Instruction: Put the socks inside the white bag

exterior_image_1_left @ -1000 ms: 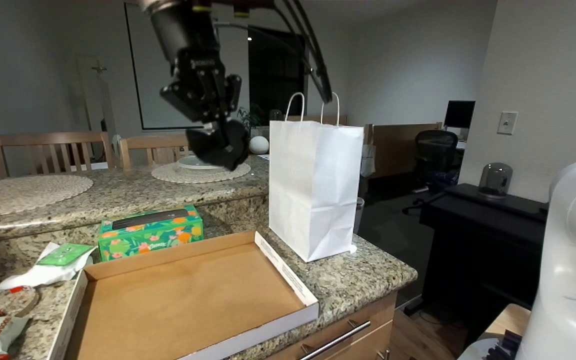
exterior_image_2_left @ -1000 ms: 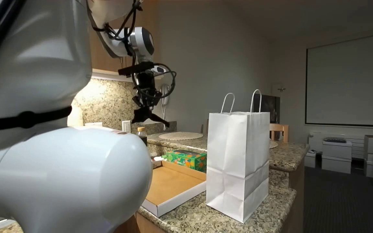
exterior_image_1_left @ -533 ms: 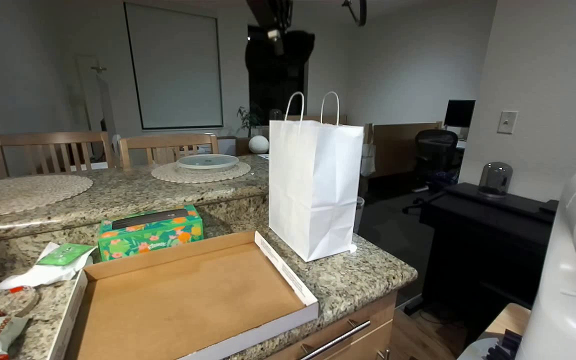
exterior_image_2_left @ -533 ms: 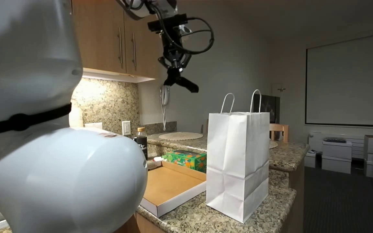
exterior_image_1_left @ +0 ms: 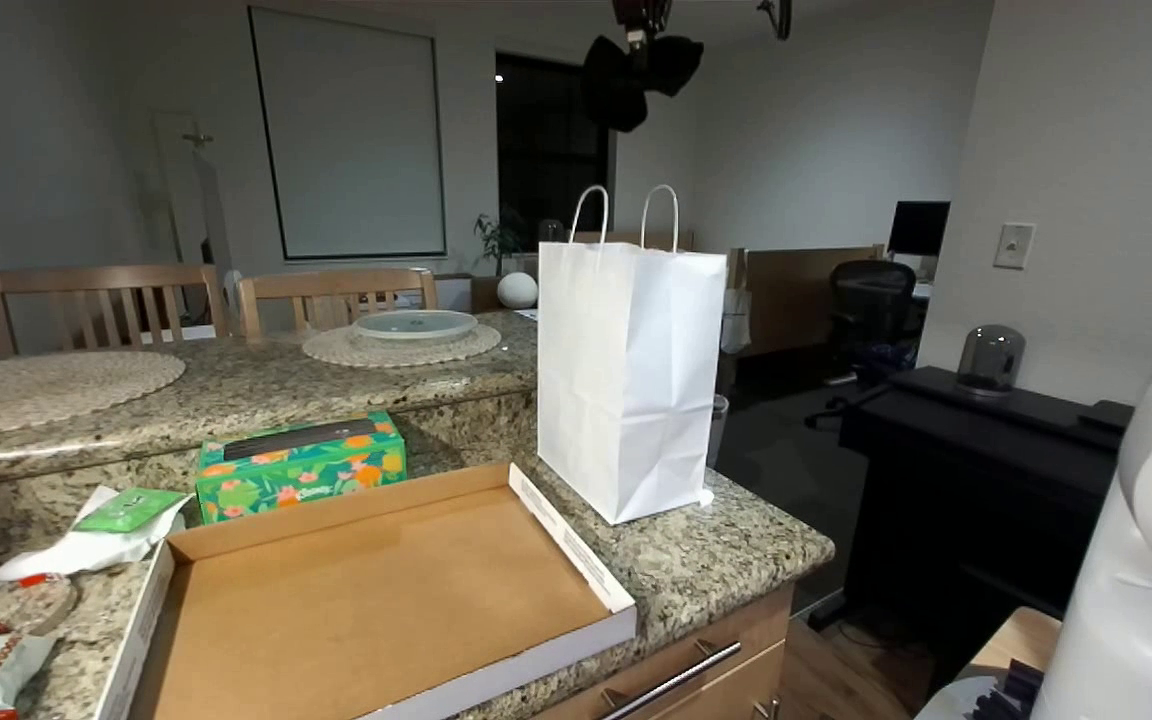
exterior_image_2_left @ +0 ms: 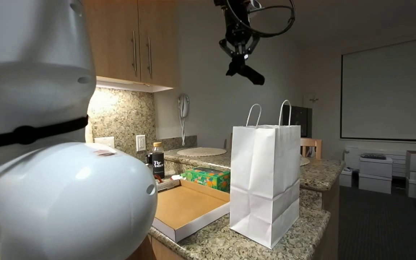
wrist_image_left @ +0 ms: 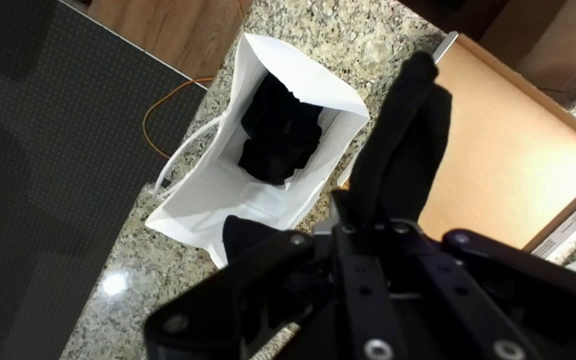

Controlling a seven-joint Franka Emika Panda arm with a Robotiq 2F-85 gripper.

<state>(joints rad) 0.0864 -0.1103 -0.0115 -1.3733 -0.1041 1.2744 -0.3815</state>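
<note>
The white paper bag (exterior_image_1_left: 626, 380) stands upright on the counter with two handles; it also shows in an exterior view (exterior_image_2_left: 255, 173). In the wrist view its mouth is open (wrist_image_left: 300, 75), and black socks (wrist_image_left: 280, 135) lie inside. My gripper (wrist_image_left: 353, 220) is shut on a black sock (wrist_image_left: 403, 145). The gripper (exterior_image_2_left: 240, 53) and the held sock (exterior_image_2_left: 249, 74) hang well above the bag's handles. The gripper (exterior_image_1_left: 639, 38) and sock (exterior_image_1_left: 626, 90) also show near the top in an exterior view. In the wrist view, one sock end overlaps the bag's rim. The fingertips are partly hidden by the sock.
A shallow cardboard tray (exterior_image_1_left: 386, 600) lies beside the bag. A green tissue box (exterior_image_1_left: 306, 465) stands behind the tray. A bottle (exterior_image_2_left: 158, 162) stands farther back. A raised granite ledge (exterior_image_1_left: 236, 390) runs behind. The counter's edge (exterior_image_1_left: 816, 560) is close to the bag.
My gripper has moved right and upward with the held sock in both exterior views, from over the tray side towards the bag. The bag and tray have not moved.
</note>
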